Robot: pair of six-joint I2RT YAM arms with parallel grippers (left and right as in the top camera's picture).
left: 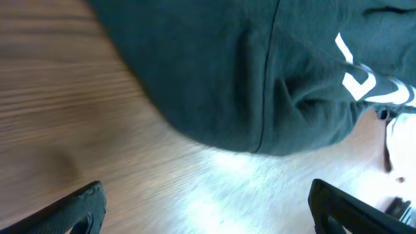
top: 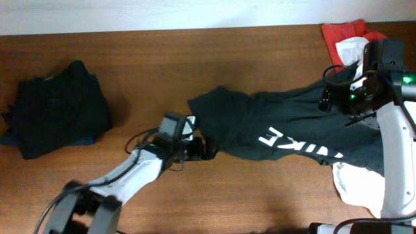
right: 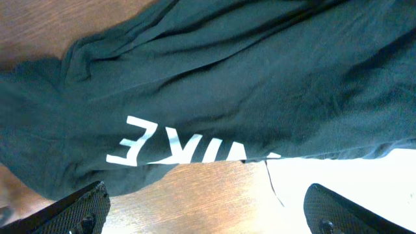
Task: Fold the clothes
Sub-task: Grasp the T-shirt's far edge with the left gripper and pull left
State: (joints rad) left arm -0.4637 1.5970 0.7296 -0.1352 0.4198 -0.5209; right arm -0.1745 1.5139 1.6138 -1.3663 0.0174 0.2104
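Now the black T-shirt (top: pixel 286 130) lies rumpled across the right half of the table (top: pixel 195 58) (white lettering facing up), reaching the right edge. The left gripper (left: pixel 207 208) hovers at its left end, fingers spread and empty. The right gripper (right: pixel 207 207) hangs over the shirt, equally wide, holding nothing.

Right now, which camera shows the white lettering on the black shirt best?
The right wrist view: the white lettering sits large and sharp on the black shirt, though part hides at the shirt's edge. Overhead shows it small; the left wrist view catches only a blurry piece at the frame's edge.
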